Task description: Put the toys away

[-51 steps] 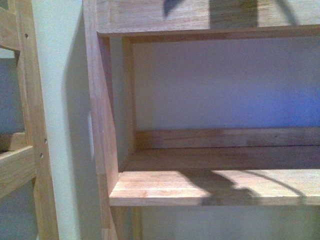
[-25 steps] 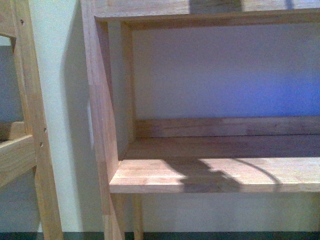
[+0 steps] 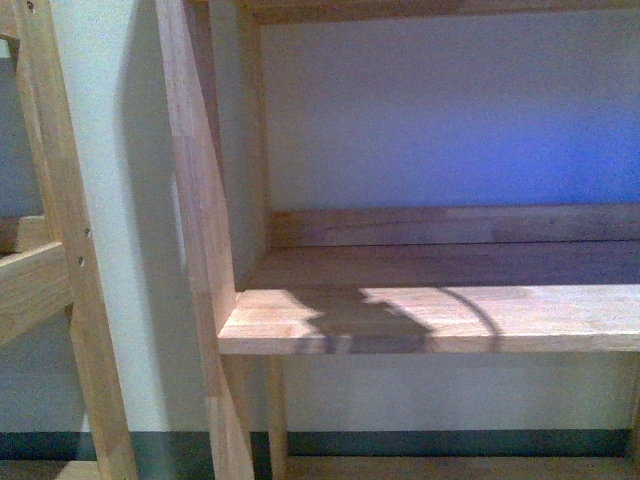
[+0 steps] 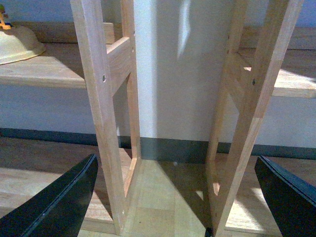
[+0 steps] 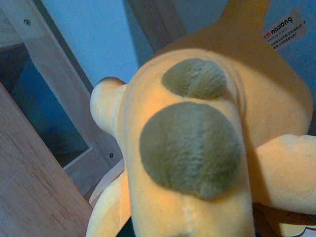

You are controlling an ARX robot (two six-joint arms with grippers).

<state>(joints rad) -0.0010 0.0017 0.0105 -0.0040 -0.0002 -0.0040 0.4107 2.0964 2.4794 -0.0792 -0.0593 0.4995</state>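
Jaws of the left gripper (image 4: 177,197) stand wide apart, holding nothing; the right jaws are hidden behind the plush toy (image 5: 197,148), so I cannot tell their state. Carrying step, apparently: next, the toy must go onto the shelf (image 3: 440,320).

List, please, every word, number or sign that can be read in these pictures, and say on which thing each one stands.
"naiiong", roughly, in dark letters: on the white sewn-in tag of the orange-yellow plush toy, right wrist view; the spelling is uncertain.
Small dark print under it on the same tag: too small to read.
Front and left wrist views: no text on the wooden shelves.
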